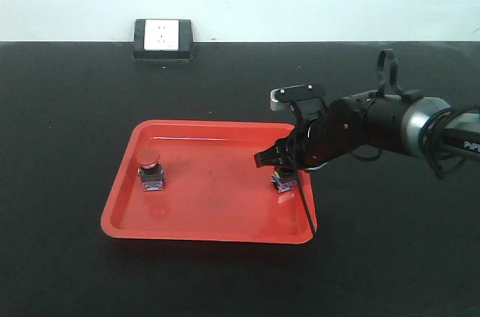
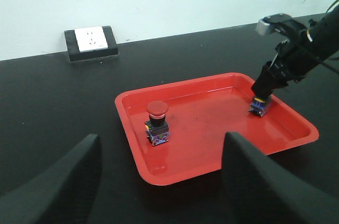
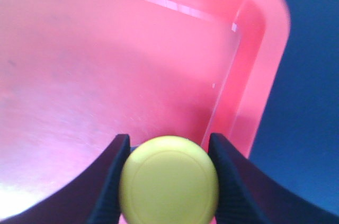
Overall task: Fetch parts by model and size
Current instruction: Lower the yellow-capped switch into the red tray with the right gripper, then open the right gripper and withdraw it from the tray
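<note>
1. Right gripper (image 1: 279, 161) reaches in from the right, angled down, fingers (image 3: 114, 176) clamping the yellow switch (image 3: 168, 179) at the tray's (image 1: 217, 231) right edge.
2. Red switch (image 1: 149, 168) stands left.
3. Left gripper (image 2: 159, 181) hovers spread wide.

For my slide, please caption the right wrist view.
Right gripper closed around the yellow-capped switch near the red tray's corner.

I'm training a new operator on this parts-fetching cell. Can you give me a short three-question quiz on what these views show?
1. True or false: the red-capped switch stands inside the red tray.
2. What does the right hand close around? A) red-capped switch B) yellow-capped switch C) wall socket
3. Fill in: the left hand holds ____.

Key: 1 true. 2 B. 3 nothing; its fingers are spread apart.
</note>
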Tool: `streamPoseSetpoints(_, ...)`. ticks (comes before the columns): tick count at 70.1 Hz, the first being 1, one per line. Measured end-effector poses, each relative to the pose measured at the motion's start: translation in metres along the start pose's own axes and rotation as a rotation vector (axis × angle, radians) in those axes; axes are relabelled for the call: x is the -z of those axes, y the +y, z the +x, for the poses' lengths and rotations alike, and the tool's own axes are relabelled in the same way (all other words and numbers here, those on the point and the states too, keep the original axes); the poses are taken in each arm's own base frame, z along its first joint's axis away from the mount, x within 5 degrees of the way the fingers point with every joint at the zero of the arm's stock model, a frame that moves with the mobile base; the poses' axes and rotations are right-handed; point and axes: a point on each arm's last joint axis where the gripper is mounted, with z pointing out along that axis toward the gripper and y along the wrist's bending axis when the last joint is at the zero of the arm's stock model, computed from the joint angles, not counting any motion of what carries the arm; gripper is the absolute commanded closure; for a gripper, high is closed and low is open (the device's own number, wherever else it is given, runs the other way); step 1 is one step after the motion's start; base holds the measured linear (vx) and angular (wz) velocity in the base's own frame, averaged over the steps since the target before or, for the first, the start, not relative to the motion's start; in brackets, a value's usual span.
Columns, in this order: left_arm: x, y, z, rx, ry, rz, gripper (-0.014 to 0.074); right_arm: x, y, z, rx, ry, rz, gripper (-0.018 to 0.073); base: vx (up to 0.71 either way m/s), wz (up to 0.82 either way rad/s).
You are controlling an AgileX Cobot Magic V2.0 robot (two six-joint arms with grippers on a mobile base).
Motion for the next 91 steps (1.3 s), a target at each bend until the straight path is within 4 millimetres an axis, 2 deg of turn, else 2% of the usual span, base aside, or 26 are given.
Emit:
streamPoseSetpoints(7,0.000,0.000,0.000,0.000,0.000,0.000,0.0126,-0.003,0.001,-0.002,0.001,-0.013,-0.001,0.0367,0.00,0.00)
streamPoseSetpoints(21,0.000,0.000,0.000,0.000,0.000,0.000,0.0126,-0.002,0.002,-0.005,0.002,-0.003,-0.002,0.0080,0.00,0.00)
streamPoseSetpoints(27,0.000,0.000,0.000,0.000,0.000,0.000,0.0126,-0.001,0.002,-0.005,0.002,0.020,-0.002,-0.0006,0.00,0.00)
streamPoseSetpoints(34,0.000,0.000,0.000,0.000,0.000,0.000,0.0126,0.004,0.002,-0.009,0.003,0.030,-0.003,-0.0074,0.00,0.00)
streamPoseSetpoints(42,0.000,0.000,0.000,0.000,0.000,0.000,0.0126,0.022,0.004,-0.014,0.006,0.005,-0.007,-0.0084,0.00,0.00)
streamPoseSetpoints(49,0.000,0.000,0.000,0.000,0.000,0.000,0.0126,0.051,0.005,-0.021,0.015,-0.040,-0.007,-0.0071,0.00,0.00)
streamPoseSetpoints(60,0.000,0.000,0.000,0.000,0.000,0.000,0.0126,0.108,0.005,-0.027,0.047,-0.122,0.005,-0.0030,0.00,0.00)
streamPoseSetpoints(70,0.000,0.000,0.000,0.000,0.000,0.000,0.0126,0.171,0.006,-0.024,0.056,-0.200,0.004,0.0006,0.00,0.00)
streamPoseSetpoints(79,0.000,0.000,0.000,0.000,0.000,0.000,0.0126,0.224,0.006,-0.013,0.059,-0.290,-0.003,0.0013,0.00,0.00)
streamPoseSetpoints(85,0.000,0.000,0.000,0.000,0.000,0.000,0.0126,0.263,0.006,0.002,0.061,-0.386,-0.010,0.0013,0.00,0.00)
streamPoseSetpoints(91,0.000,0.000,0.000,0.000,0.000,0.000,0.0126,0.291,0.005,0.022,0.062,-0.474,-0.016,0.0013,0.00,0.00)
